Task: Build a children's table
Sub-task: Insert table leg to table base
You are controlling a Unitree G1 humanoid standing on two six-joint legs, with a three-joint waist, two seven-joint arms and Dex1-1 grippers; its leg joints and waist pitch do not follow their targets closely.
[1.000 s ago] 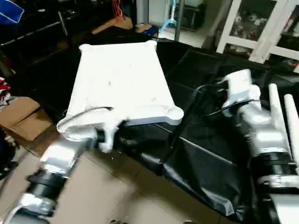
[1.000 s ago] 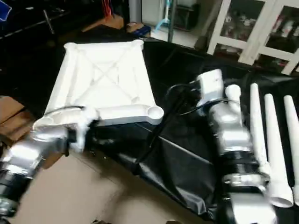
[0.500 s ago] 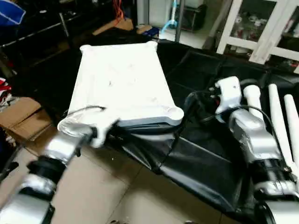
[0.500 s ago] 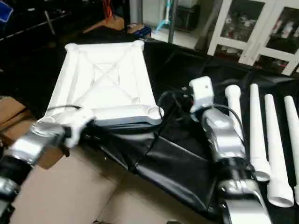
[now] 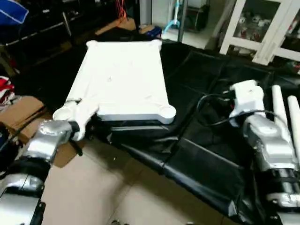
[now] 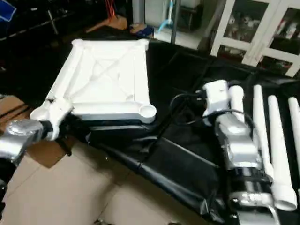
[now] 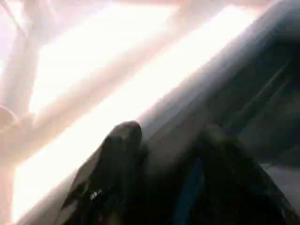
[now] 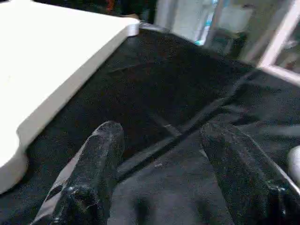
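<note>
The children's table top (image 6: 108,79) lies upside down on the black cloth, white, with X ribs and round corner sockets. My left gripper (image 7: 171,133) is at its near left corner (image 6: 44,112). In the left wrist view the top's rim runs between the two dark fingers (image 7: 119,145), which are closed on it. To the right, several long white legs (image 6: 260,126) lie side by side on the cloth. My right gripper (image 8: 161,129) hovers open over bare cloth between the top and the legs, with nothing between its fingers (image 8: 101,150).
Black cloth (image 5: 201,140) covers the work surface and hangs over its near edge above a tiled floor (image 5: 117,187). A cardboard box (image 5: 18,117) sits at the left. A white glass-door cabinet (image 5: 262,28) stands behind. Black cables (image 5: 211,108) loop by the right wrist.
The head view has shifted. My left forearm has swung out to the left and its gripper has moved left to the top's near left corner. The right wrist has drifted slightly to the right.
</note>
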